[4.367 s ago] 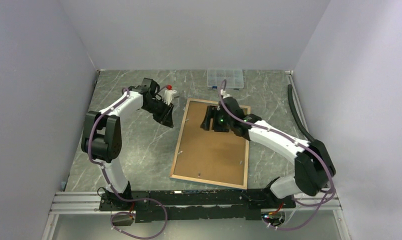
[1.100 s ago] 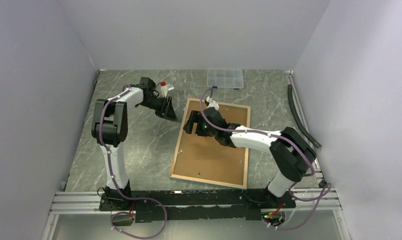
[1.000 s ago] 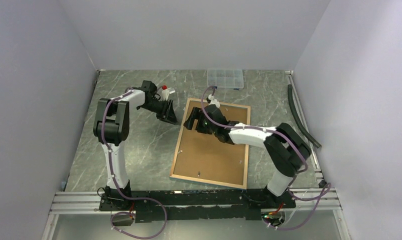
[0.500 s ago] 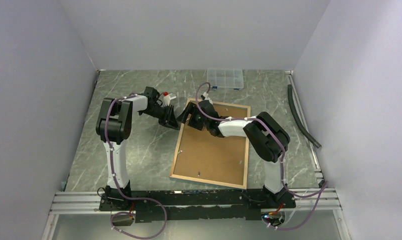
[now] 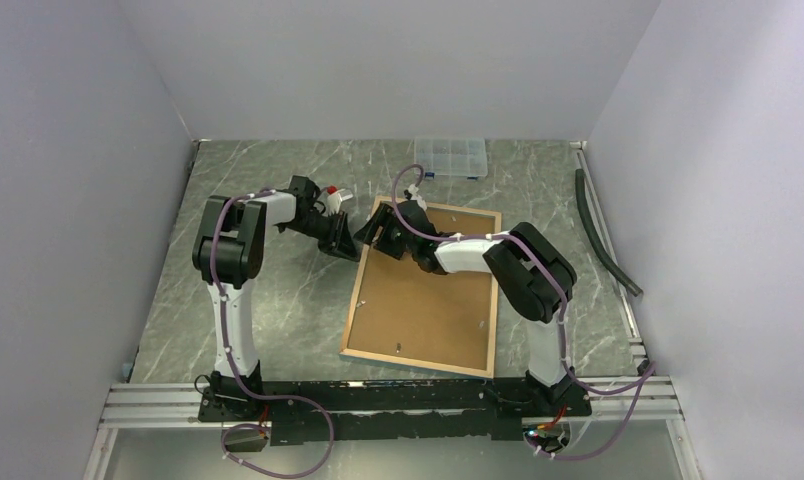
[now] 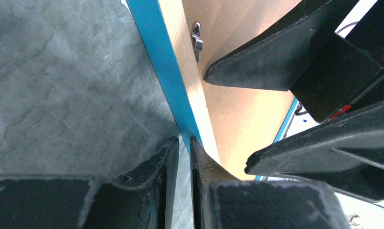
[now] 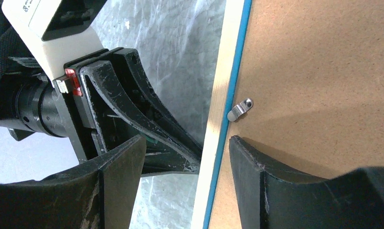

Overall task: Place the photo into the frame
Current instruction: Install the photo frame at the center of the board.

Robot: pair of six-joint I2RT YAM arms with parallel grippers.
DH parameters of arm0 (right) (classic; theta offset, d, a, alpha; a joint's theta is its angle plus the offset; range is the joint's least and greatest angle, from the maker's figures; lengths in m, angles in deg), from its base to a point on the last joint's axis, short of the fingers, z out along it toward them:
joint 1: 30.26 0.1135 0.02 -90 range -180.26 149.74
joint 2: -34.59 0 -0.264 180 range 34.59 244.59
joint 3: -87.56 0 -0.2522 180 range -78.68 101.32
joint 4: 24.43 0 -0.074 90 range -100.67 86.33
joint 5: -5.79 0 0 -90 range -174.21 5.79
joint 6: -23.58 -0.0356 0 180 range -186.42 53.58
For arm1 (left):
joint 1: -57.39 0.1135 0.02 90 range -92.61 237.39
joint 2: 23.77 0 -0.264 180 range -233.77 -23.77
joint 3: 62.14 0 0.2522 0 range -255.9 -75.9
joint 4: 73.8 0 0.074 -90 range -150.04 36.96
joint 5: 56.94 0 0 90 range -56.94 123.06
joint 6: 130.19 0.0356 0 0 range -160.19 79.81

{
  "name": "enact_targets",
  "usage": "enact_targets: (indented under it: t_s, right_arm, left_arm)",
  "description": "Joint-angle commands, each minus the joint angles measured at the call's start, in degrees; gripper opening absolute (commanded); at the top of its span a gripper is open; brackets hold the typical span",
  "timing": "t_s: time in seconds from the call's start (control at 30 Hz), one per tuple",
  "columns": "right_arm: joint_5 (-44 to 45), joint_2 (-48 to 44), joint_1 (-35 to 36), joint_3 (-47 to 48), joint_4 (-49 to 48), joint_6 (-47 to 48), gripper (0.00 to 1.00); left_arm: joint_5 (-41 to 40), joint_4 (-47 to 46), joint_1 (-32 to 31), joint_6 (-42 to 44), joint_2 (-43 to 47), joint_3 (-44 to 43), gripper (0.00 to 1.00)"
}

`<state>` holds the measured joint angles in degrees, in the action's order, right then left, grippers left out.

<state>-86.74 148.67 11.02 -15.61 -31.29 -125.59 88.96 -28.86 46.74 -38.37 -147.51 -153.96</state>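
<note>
Blue frame edge meets barely parted left gripper; right gripper straddles it.

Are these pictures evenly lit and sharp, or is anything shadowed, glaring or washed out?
Top view: soft, even light, no harsh shadows on the table. Left wrist view: the blue edge of the frame is crisp, the background far right blown out white. Right wrist view: a soft shadow crosses the backing board; the metal clip glints.
</note>
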Motion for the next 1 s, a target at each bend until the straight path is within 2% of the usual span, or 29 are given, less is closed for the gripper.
enact_targets:
  t_s: [0.0,0.73,0.97]
  right_arm:
    - [4.0,0.5,-0.4,1.1,-0.4,0.0,0.68]
    - [4.1,3.3,-0.7,4.2,-0.5,2.0,0.64]
    - [0.4,-3.4,-0.1,-1.0,-4.0,4.5,0.65]
  left_arm:
    - [-0.1,-0.9,-1.8,0.2,-1.0,1.1,0.21]
    - [0.5,0.0,-3.0,0.6,-0.6,0.9,0.17]
    - [0.0,1.3,-2.4,1.1,0.4,0.5,0.15]
